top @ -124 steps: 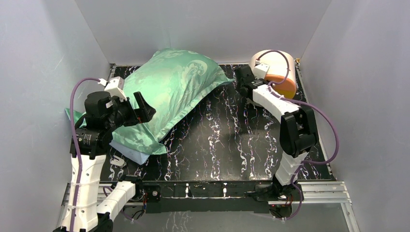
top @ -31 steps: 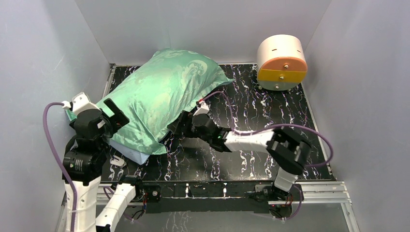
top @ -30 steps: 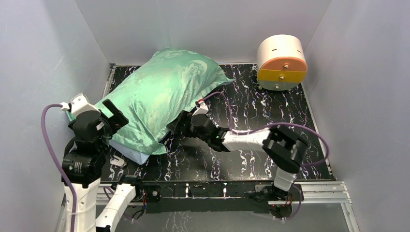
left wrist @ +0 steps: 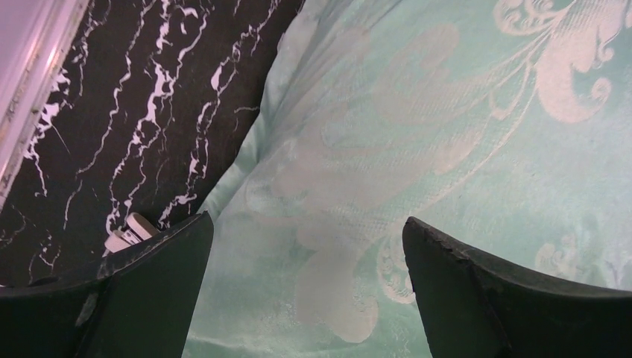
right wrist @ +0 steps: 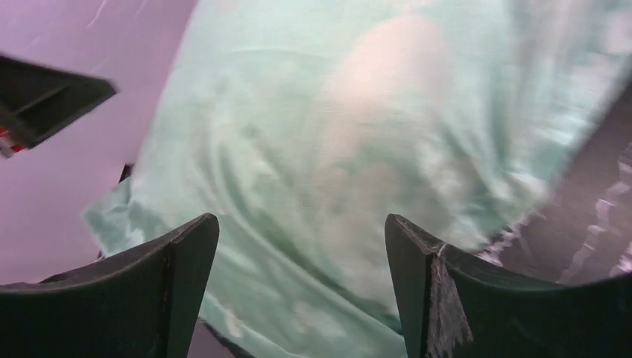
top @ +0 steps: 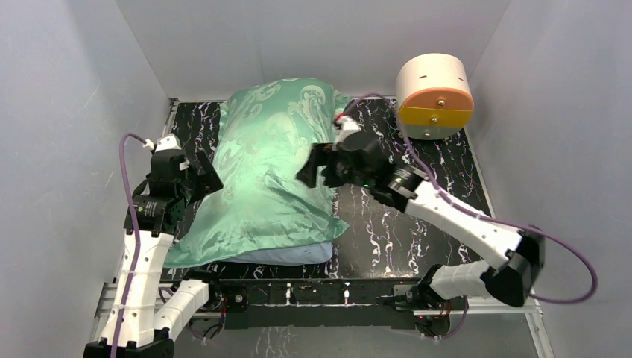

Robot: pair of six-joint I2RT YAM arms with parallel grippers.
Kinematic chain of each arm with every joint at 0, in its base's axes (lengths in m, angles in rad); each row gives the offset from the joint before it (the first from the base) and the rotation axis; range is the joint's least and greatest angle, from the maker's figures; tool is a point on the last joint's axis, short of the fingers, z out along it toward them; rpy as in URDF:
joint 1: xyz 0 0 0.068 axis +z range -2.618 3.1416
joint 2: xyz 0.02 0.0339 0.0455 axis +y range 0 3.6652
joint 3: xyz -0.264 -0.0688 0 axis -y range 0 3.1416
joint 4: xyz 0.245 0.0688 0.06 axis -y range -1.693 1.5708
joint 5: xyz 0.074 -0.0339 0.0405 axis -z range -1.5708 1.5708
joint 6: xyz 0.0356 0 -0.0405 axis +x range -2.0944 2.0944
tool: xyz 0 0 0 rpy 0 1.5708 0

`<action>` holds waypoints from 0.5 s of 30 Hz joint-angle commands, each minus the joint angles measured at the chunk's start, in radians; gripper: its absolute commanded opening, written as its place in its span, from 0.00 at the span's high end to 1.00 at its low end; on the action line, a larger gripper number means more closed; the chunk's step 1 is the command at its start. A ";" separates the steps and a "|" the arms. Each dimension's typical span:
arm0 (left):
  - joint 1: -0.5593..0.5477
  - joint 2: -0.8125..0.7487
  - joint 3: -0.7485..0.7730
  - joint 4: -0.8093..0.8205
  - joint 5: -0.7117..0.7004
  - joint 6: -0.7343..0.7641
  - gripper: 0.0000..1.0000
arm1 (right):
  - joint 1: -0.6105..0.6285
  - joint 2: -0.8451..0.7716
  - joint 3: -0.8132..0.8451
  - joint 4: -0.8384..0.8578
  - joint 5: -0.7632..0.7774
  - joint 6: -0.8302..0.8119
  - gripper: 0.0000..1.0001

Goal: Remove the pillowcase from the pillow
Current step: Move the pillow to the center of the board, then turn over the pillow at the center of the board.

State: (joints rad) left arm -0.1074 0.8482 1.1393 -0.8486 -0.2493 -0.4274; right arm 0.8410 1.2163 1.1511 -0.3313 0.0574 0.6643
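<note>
A: From the top camera, where is the pillowcase [top: 268, 171] lying?

B: It is lying on the left half of the table [top: 417, 216], mint satin face up. Its long axis is running from the far edge to the near edge. The pillow is hiding inside it. A light-blue strip is peeking out at the near end, which I am taking for the mouth.

A: And the claws?

B: The left gripper [top: 203, 173] is hanging beside the case's left long side, fingers spread. The right gripper [top: 313, 168] is hovering over the right long side, also spread and holding nothing. Both are sitting about mid-length, so the near end is lying toward the bases from each.

A: What is the left wrist camera showing?

B: The left gripper [left wrist: 305, 224] is gaping, with satin [left wrist: 447, 134] filling the gap and bare table [left wrist: 149, 112] running off to the left.

A: The right wrist?

B: It is blurring, but the right gripper [right wrist: 298, 220] is standing wide, with the pillowcase [right wrist: 335, 164] just beyond the tips and nothing pinched.
</note>
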 commanded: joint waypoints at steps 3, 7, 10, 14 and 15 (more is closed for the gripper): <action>0.003 -0.053 -0.019 0.016 0.029 -0.036 0.02 | 0.236 0.287 0.267 -0.098 0.107 -0.176 0.01; 0.002 -0.148 0.000 0.021 -0.090 -0.113 0.02 | 0.261 0.466 0.349 -0.290 0.492 -0.165 0.02; 0.002 -0.292 -0.082 0.133 -0.107 -0.100 0.02 | 0.197 0.504 0.218 -0.349 0.546 -0.129 0.17; 0.001 -0.271 -0.108 0.104 -0.094 -0.084 0.02 | 0.088 0.413 -0.121 -0.162 0.290 -0.064 0.34; 0.002 -0.239 -0.112 0.091 -0.070 -0.080 0.02 | 0.061 0.385 -0.198 -0.108 0.232 -0.039 0.34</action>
State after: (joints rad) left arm -0.1074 0.5163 1.0576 -0.7616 -0.3252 -0.5133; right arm 1.0412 1.6314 1.2488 -0.3981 0.3428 0.5781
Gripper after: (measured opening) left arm 0.983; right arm 0.680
